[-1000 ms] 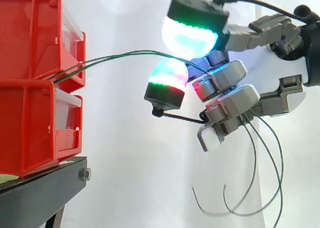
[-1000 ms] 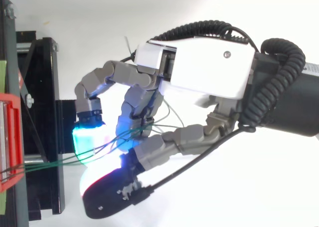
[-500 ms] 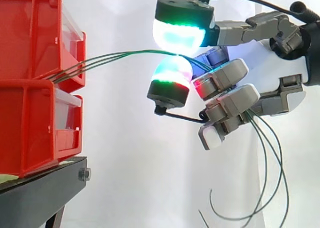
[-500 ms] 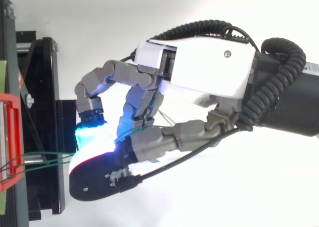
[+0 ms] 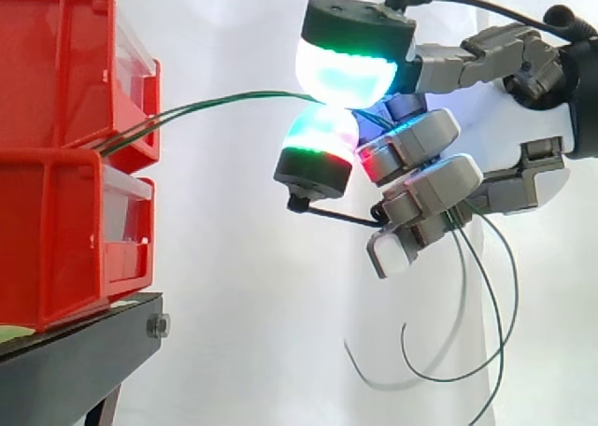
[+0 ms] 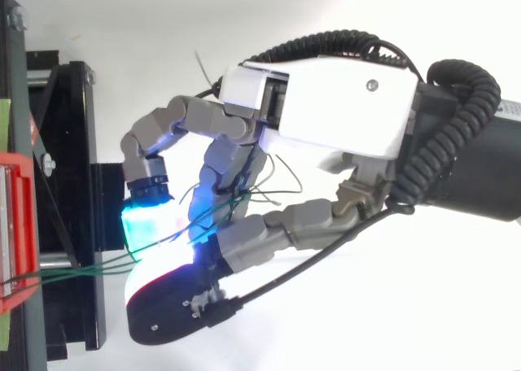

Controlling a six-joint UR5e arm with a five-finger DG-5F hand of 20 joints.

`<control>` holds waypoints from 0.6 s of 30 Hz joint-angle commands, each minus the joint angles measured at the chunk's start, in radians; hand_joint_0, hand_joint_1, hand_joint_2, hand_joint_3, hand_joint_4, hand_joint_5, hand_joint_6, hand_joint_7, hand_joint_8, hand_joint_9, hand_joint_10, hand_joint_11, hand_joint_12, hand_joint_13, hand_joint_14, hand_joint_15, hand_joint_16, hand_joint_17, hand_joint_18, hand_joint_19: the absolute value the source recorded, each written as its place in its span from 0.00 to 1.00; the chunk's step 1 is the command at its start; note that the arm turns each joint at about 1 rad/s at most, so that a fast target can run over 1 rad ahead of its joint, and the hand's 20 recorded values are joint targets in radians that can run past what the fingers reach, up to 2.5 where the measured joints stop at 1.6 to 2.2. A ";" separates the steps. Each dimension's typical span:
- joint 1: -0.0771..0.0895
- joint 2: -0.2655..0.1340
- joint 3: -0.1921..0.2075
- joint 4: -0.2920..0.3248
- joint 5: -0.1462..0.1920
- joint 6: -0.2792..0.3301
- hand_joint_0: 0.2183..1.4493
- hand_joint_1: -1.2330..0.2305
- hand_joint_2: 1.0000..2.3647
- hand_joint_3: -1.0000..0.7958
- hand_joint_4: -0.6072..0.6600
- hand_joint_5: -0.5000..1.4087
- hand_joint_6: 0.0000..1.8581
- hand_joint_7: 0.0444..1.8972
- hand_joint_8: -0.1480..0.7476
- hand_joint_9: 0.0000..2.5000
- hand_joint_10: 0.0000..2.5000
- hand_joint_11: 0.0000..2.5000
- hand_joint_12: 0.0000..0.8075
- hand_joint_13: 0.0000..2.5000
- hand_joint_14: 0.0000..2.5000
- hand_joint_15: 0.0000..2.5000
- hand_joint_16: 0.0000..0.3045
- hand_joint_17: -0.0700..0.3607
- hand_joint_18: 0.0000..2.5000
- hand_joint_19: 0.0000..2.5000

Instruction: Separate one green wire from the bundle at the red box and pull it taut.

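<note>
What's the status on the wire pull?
Hand shut on green wires, pinched between pads. More than one strand arcs from upper red bin, not taut. Their ends dangle below hand; nothing blocking.

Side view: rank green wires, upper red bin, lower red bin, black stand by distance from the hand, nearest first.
1. green wires, pinched in the hand, running left.
2. upper red bin, left, level with the hand.
3. lower red bin, lower left.
4. black stand, bottom left.
</note>
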 commanded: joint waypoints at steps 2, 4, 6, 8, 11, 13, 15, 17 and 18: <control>-0.003 0.000 0.010 -0.003 -0.004 0.000 0.42 0.22 0.00 0.28 0.60 0.16 0.48 0.62 0.53 0.47 0.12 0.76 0.50 0.51 0.01 0.55 0.19 0.46 0.36 0.20; -0.003 0.000 0.013 -0.007 -0.004 0.000 0.35 0.26 0.00 0.28 0.63 0.17 0.47 0.62 0.53 0.48 0.11 0.76 0.50 0.52 0.01 0.55 0.19 0.46 0.36 0.21; -0.005 0.000 0.016 -0.021 -0.004 0.000 0.28 0.33 0.00 0.28 0.64 0.17 0.47 0.62 0.54 0.49 0.11 0.76 0.52 0.52 0.01 0.56 0.19 0.47 0.37 0.22; -0.005 0.000 0.020 -0.030 -0.004 0.000 0.26 0.36 0.00 0.28 0.64 0.17 0.47 0.62 0.55 0.50 0.11 0.75 0.52 0.53 0.01 0.56 0.20 0.48 0.37 0.23; -0.005 0.000 0.029 -0.041 -0.003 -0.002 0.27 0.41 0.00 0.28 0.64 0.17 0.47 0.63 0.54 0.50 0.10 0.75 0.51 0.53 0.01 0.55 0.20 0.48 0.38 0.23; -0.005 0.000 0.044 -0.064 0.000 -0.003 0.29 0.42 0.00 0.28 0.64 0.17 0.46 0.63 0.53 0.51 0.09 0.77 0.51 0.53 0.01 0.56 0.19 0.47 0.37 0.24; -0.005 0.000 0.047 -0.070 0.000 -0.005 0.31 0.42 0.01 0.33 0.63 0.18 0.46 0.64 0.53 0.52 0.08 0.77 0.50 0.52 0.01 0.55 0.19 0.47 0.38 0.24; -0.005 0.002 0.053 -0.078 0.000 -0.005 0.31 0.39 0.01 0.37 0.63 0.18 0.46 0.66 0.53 0.51 0.08 0.77 0.49 0.52 0.01 0.55 0.19 0.47 0.38 0.23; -0.006 0.000 0.053 -0.079 0.000 -0.005 0.31 0.37 0.01 0.40 0.62 0.18 0.47 0.67 0.53 0.51 0.08 0.78 0.50 0.52 0.01 0.55 0.19 0.47 0.38 0.23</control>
